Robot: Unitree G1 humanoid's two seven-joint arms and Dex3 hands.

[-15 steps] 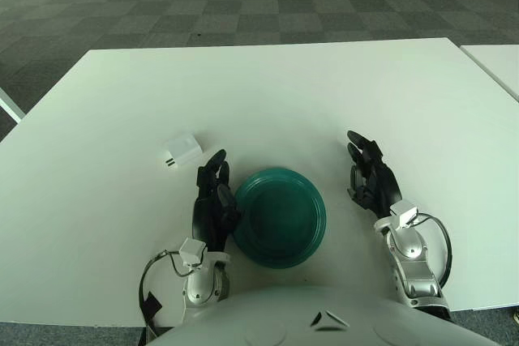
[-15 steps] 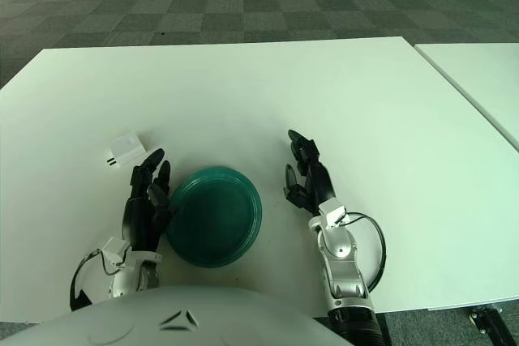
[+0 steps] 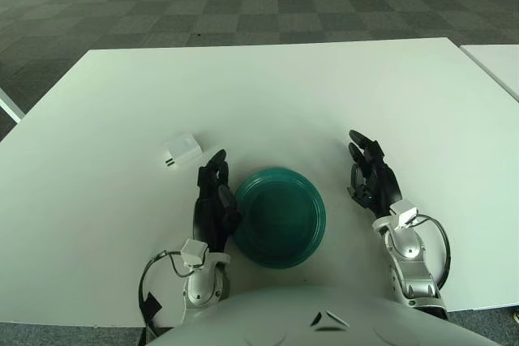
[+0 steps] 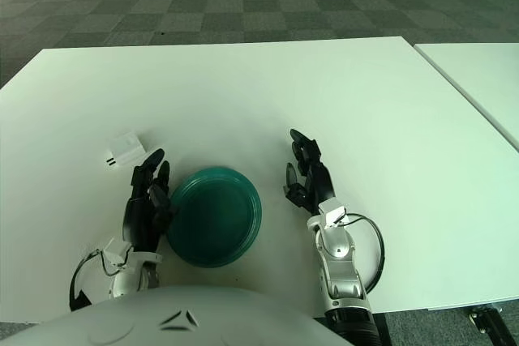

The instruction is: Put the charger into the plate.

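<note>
Teal plate point(image 3: 280, 216) near the front edge of the white table point(image 3: 268, 95), empty. White charger point(image 3: 181, 151) beyond and left of the plate, flat on the table, clear of the rim and of both hands. Left hand point(image 3: 212, 200) just beside the plate's left rim, fingers loosely extended, holding nothing; right hand point(image 3: 372, 180) right of the plate, a little apart from it, fingers likewise spread and empty.

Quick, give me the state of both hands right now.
Left hand: open, holds nothing, just left of the green plate, short of the white charger.
Right hand: open, holds nothing, right of the plate.
</note>
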